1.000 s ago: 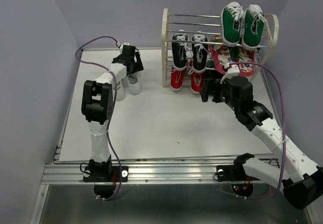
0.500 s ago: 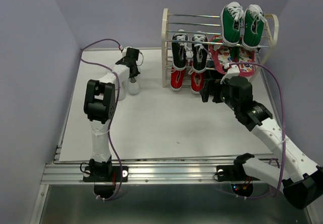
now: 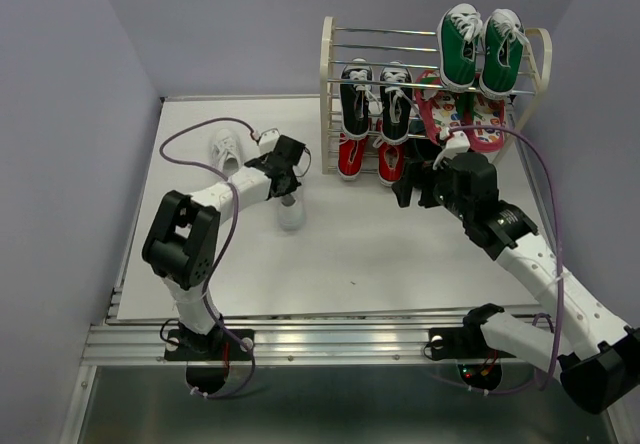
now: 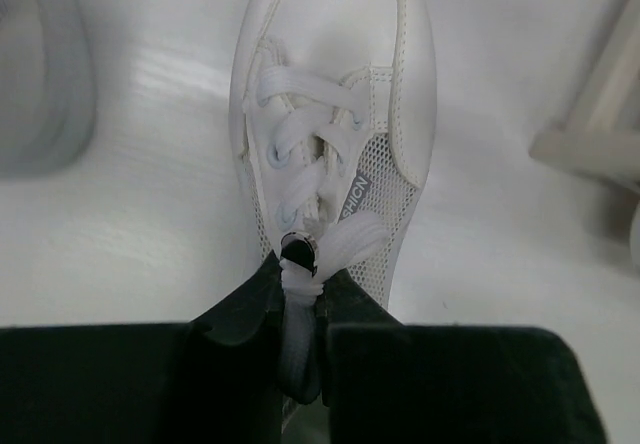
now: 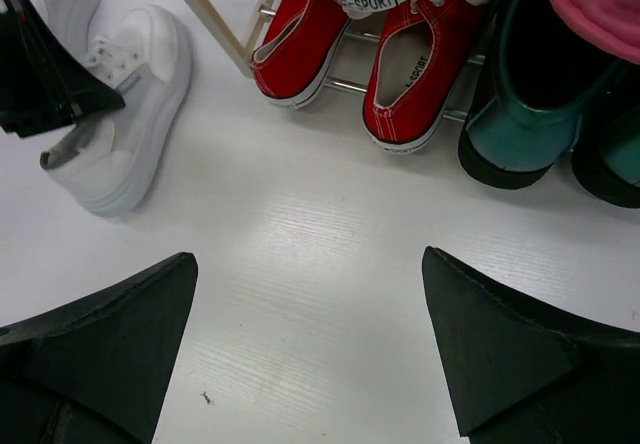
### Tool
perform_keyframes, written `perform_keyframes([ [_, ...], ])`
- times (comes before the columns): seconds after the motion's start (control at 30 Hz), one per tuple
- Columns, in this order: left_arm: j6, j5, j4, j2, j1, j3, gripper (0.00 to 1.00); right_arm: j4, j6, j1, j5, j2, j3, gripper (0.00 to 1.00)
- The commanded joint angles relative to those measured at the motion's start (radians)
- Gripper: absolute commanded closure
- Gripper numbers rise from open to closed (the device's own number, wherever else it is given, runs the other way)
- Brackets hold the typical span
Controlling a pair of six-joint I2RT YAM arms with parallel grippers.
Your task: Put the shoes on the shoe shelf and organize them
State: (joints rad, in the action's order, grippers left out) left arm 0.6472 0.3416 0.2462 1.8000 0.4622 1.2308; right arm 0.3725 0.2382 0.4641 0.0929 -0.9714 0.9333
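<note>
Finishing nears: red pair (image 3: 350, 156), black pair (image 3: 356, 104) sit on our cream metal-rod shelf (image 3: 327, 84); left claw (image 4: 300, 294) clamps one all-white sneaker (image 4: 330, 114) beside it; right claw (image 5: 307, 254) wide.

Fixed above and behind the arm bases, the overhead camera looks down and forward across the whole table (image 3: 300, 264) to the shoe shelf (image 3: 327, 94) at its far right. The left wrist camera points down past the left gripper (image 4: 300, 294), so close that one white sneaker (image 4: 400, 84) fills the middle of the frame. The right wrist camera sits low over the tabletop, facing the shelf's bottom tier between the spread fingers of the right gripper (image 5: 308, 256). All three views share that white sneaker; the overhead and right wrist views also share the red sneakers (image 5: 300, 49).
</note>
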Motion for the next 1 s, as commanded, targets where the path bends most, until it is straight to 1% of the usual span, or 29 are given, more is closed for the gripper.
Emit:
perform_keyframes([
  [0.0,0.222,0.073,0.002,-0.145,0.099,-0.105,1.0,-0.006,-0.022,-0.005,-0.077,-0.018,-0.002,0.0],
  [0.03,0.306,0.086,0.016,-0.172,0.145,-0.144,1.0,-0.007,-0.023,-0.005,-0.085,-0.024,-0.002,0.0],
  [0.07,0.342,0.085,0.022,-0.186,0.17,-0.165,1.0,-0.007,-0.023,-0.005,-0.117,-0.029,-0.004,0.0],
  [0.1,0.38,0.086,0.03,-0.209,0.217,-0.183,1.0,-0.009,-0.023,-0.005,-0.14,-0.033,-0.007,0.0],
  [0.13,0.46,0.083,0.031,-0.221,0.245,-0.201,1.0,-0.009,-0.023,-0.005,-0.153,-0.039,-0.007,0.0],
  [0.23,0.555,0.108,0.048,-0.243,0.321,-0.251,0.98,-0.009,-0.022,-0.005,-0.176,-0.061,-0.01,0.0],
  [0.27,0.572,0.123,0.057,-0.245,0.341,-0.251,0.89,-0.009,-0.02,-0.005,-0.18,-0.065,-0.011,0.0],
  [0.3,0.609,0.137,0.094,-0.241,0.375,-0.24,0.75,-0.012,-0.017,0.005,-0.185,-0.075,-0.013,0.0],
  [0.33,0.611,0.152,0.103,-0.235,0.386,-0.219,0.46,-0.015,-0.016,0.014,-0.191,-0.081,-0.019,0.0],
  [0.4,0.603,0.155,0.134,-0.225,0.415,-0.191,0.34,-0.017,-0.005,0.027,-0.197,-0.096,-0.025,0.0],
  [0.43,0.602,0.155,0.145,-0.217,0.423,-0.18,0.27,-0.018,-0.001,0.036,-0.196,-0.104,-0.033,0.0],
  [0.47,0.598,0.154,0.156,-0.217,0.429,-0.157,0.15,-0.017,0.006,0.048,-0.188,-0.107,-0.034,0.0],
  [0.53,0.571,0.149,0.168,-0.221,0.44,-0.146,0.02,-0.018,0.021,0.091,-0.164,-0.127,-0.039,0.0],
  [0.63,0.542,0.137,0.172,-0.26,0.446,-0.149,0.01,-0.02,0.045,0.18,-0.118,-0.15,-0.042,0.0],
  [0.67,0.54,0.14,0.177,-0.295,0.447,-0.16,0.01,-0.02,0.064,0.208,-0.099,-0.17,-0.041,0.0],
  [0.7,0.534,0.149,0.185,-0.316,0.447,-0.166,0.01,-0.018,0.07,0.261,-0.098,-0.182,-0.036,0.0],
  [0.77,0.532,0.2,0.205,-0.393,0.447,-0.178,0.01,-0.018,0.096,0.304,-0.008,-0.216,-0.027,0.0],
  [0.8,0.525,0.22,0.223,-0.419,0.446,-0.189,0.01,-0.018,0.14,0.318,0.019,-0.228,-0.019,0.0],
  [0.83,0.52,0.241,0.238,-0.445,0.441,-0.195,0.01,-0.017,0.177,0.34,0.086,-0.242,-0.011,0.0],
  [0.87,0.52,0.276,0.254,-0.494,0.425,-0.2,0.01,-0.021,0.208,0.349,0.108,-0.257,-0.007,0.0],
  [0.97,0.516,0.318,0.297,-0.589,0.373,-0.246,0.01,-0.037,0.288,0.404,0.166,-0.312,0.016,0.0],
])
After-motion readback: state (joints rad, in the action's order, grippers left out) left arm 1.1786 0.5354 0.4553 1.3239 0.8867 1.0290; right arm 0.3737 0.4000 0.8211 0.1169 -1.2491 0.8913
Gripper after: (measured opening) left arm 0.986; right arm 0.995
